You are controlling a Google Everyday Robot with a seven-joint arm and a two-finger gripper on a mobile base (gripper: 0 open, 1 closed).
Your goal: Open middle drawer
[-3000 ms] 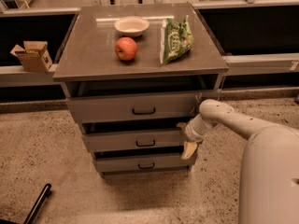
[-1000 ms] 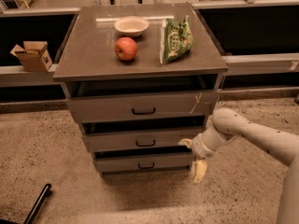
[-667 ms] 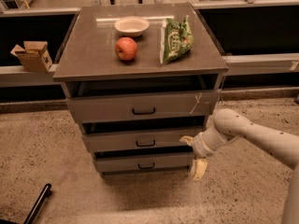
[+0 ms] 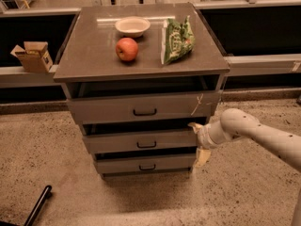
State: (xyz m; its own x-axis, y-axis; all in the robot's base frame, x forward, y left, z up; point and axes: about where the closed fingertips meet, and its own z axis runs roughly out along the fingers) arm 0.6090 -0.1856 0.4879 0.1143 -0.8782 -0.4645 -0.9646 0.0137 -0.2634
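- Your middle drawer (image 4: 141, 142) is plain grey, with a dark loop handle.
- Your gripper (image 4: 198, 142), pale cream on a white arm, sits at that drawer's right end.
- The apple (image 4: 126, 49) is red and the bowl (image 4: 132, 26) off-white.
- The bag (image 4: 176, 41) is green with white print.
- The floor (image 4: 47, 159) is speckled beige and the cardboard box (image 4: 32, 56) brown.

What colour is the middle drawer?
Grey middle drawer, camera view; gripper at its right end.
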